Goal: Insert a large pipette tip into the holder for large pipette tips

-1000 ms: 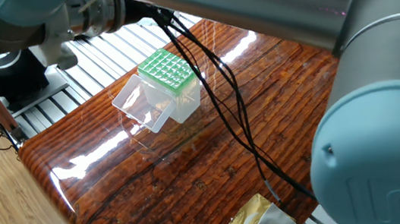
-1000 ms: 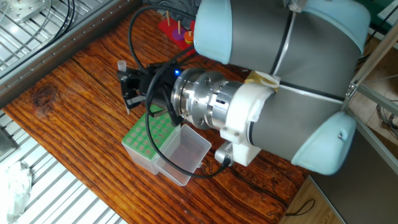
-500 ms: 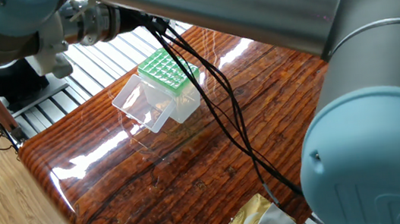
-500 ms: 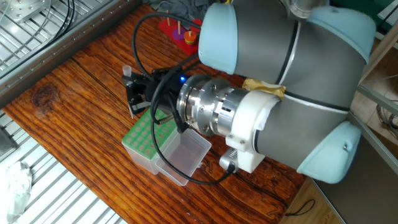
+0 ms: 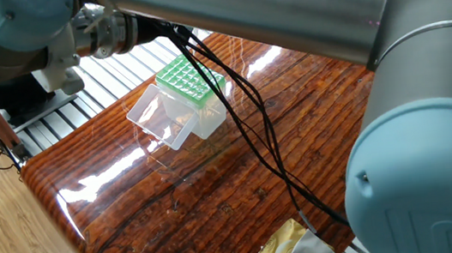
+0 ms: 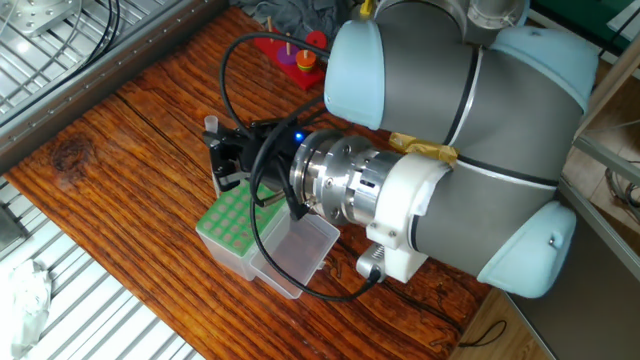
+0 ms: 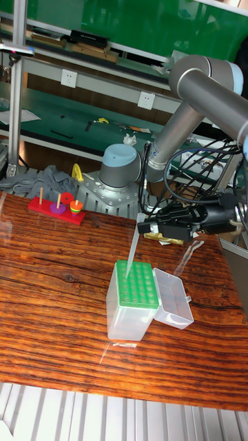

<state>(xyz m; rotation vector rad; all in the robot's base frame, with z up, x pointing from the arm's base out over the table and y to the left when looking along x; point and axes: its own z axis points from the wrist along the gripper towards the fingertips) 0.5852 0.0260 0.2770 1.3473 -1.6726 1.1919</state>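
The holder for large pipette tips [image 7: 134,286] is a clear box with a green grid top [image 5: 190,79] [image 6: 228,215], standing mid-table with its clear lid [image 7: 172,298] [image 6: 295,250] swung open beside it. My gripper [image 7: 145,226] [image 6: 222,160] is shut on the large pipette tip [image 7: 134,244], a slim translucent tube hanging point-down, slightly tilted. Its upper end [image 6: 212,123] sticks out above the fingers. In the tall fixed view its point is right at the far-left corner of the green grid; I cannot tell whether it touches. In one fixed view the wrist hides the gripper.
A red peg toy [image 7: 57,207] [image 6: 295,55] and a grey cloth [image 7: 31,182] lie at the table's far side. A yellowish packet [image 5: 279,245] sits near one edge. Black cables [image 5: 250,115] trail over the wood. Slatted metal rails [image 5: 115,67] border the table.
My gripper has barely moved, and still holds the pipette tip near the holder's far corner. The holder and lid have not moved.
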